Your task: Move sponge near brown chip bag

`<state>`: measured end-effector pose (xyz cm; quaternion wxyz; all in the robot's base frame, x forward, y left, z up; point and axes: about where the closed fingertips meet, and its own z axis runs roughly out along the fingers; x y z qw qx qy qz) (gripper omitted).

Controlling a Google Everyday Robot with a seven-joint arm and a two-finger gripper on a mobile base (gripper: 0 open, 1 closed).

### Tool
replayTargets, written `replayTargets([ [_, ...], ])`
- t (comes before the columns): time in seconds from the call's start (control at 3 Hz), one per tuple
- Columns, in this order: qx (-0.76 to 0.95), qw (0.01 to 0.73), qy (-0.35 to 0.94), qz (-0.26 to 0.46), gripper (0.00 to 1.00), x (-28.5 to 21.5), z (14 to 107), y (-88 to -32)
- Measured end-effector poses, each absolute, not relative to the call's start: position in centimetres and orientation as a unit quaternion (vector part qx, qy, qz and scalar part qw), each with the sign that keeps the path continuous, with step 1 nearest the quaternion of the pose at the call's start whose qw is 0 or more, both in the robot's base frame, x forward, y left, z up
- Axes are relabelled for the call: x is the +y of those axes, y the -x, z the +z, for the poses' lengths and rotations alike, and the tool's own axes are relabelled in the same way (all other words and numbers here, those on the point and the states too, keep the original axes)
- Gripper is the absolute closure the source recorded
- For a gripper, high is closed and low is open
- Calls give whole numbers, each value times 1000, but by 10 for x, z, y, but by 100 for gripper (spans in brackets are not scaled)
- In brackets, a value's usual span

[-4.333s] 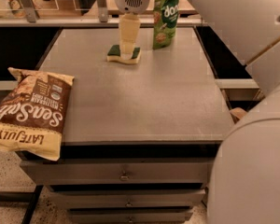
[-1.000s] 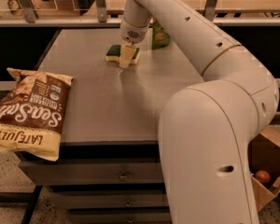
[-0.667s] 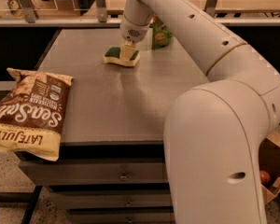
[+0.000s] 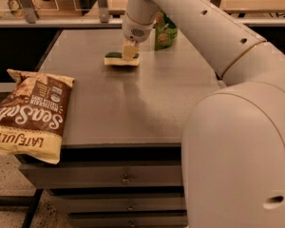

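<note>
The sponge [image 4: 119,59], dark green on top with pale yellow foam below, is at the far middle of the grey table [image 4: 147,103]. My gripper [image 4: 129,52] reaches down from above, and its cream fingers [image 4: 130,49] close on the sponge's right half, holding it at or just above the tabletop. The brown chip bag [image 4: 28,115], with "Sea Salt" script and "Late July" lettering, lies flat at the table's front left corner and hangs over the edge. The sponge is well apart from it, up and to the right.
An upright green bag [image 4: 165,31] stands just right of the gripper at the table's back edge. My large white arm [image 4: 237,127] fills the right side of the view. Drawers [image 4: 126,179] sit under the tabletop. A rail with posts runs behind the table.
The gripper and sponge have shifted slightly toward the front of the table. The arm has swung across the right side of the view. The chip bag has not moved.
</note>
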<state>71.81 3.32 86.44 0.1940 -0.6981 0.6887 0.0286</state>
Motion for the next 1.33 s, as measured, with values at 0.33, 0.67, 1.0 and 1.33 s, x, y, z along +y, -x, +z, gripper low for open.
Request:
replayTargets([
  [0.33,683,207,700,38,100,34,873,-704],
  [0.67,670,218,707,54,100,41,883,-678],
  [1.0,645,226,726,74,100,58,893,-639],
  [1.33,615,237,746,92,100,79,903,-597],
])
